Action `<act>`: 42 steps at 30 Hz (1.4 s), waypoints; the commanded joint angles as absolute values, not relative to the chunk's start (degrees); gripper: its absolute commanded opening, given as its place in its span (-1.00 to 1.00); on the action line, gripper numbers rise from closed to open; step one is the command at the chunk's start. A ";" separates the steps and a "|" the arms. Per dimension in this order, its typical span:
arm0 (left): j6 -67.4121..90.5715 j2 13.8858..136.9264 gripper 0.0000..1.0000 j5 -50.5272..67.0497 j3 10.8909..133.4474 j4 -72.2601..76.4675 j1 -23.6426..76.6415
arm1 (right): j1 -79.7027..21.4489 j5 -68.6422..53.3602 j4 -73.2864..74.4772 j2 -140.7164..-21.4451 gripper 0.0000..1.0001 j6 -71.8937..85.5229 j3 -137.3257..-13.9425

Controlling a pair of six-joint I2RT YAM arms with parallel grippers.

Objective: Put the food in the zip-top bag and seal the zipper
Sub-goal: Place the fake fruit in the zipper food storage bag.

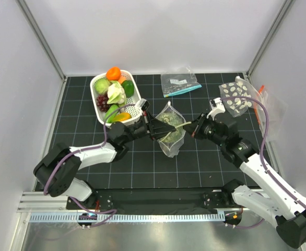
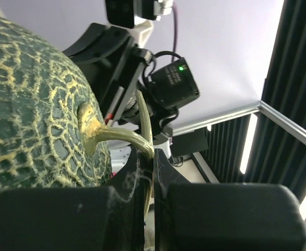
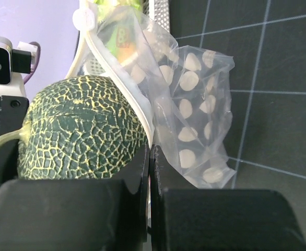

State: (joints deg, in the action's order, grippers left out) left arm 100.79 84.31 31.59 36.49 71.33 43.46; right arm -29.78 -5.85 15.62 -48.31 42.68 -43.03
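Note:
The dark green melon (image 1: 171, 124) (image 2: 33, 104) (image 3: 80, 130) hangs at mid-table, at the mouth of the zip-top bag (image 1: 173, 145) (image 3: 195, 115). My left gripper (image 1: 157, 128) (image 2: 154, 157) is shut on the melon's curved yellow stem (image 2: 116, 137). From the right, my right gripper (image 1: 193, 127) (image 3: 150, 151) is shut on the zipper (image 3: 116, 68), whose white strip arcs over the melon. The bag's dotted body droops to the mat. How deep the melon sits inside, I cannot tell. More food, including a cauliflower (image 1: 116, 94) and an orange piece (image 1: 113, 73), fills the white basket (image 1: 96, 104).
A smaller clear bag with a teal strip (image 1: 179, 83) lies at the back centre. Another dotted bag and a clear bag with an orange-red strip (image 1: 239, 99) lie at the back right. The basket stands close behind my left gripper. White walls enclose the black gridded mat (image 1: 80, 104).

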 commanded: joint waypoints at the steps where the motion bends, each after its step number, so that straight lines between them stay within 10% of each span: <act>1: 95.54 82.63 -1.00 32.61 37.44 63.30 43.42 | -30.23 -5.36 14.50 -48.60 -0.98 39.82 -47.98; 6: 91.50 80.69 -0.94 33.49 40.42 50.30 43.42 | -30.15 -5.54 14.94 -49.57 -0.98 39.20 -48.52; 10: 85.09 78.14 -0.06 33.31 44.63 38.08 43.42 | -30.23 -5.10 13.89 -49.57 -0.98 39.64 -47.29; 15: 75.68 71.99 0.46 30.94 49.91 20.24 43.51 | -30.23 -4.66 13.62 -49.22 -0.98 39.64 -46.23; 25: 56.79 68.81 0.72 23.73 63.71 -14.99 43.51 | -30.15 -4.04 13.01 -48.78 -0.98 39.99 -45.00; 42: 45.70 69.61 0.60 5.81 66.27 -33.83 43.59 | -30.15 -2.55 12.83 -49.22 -0.98 40.34 -44.65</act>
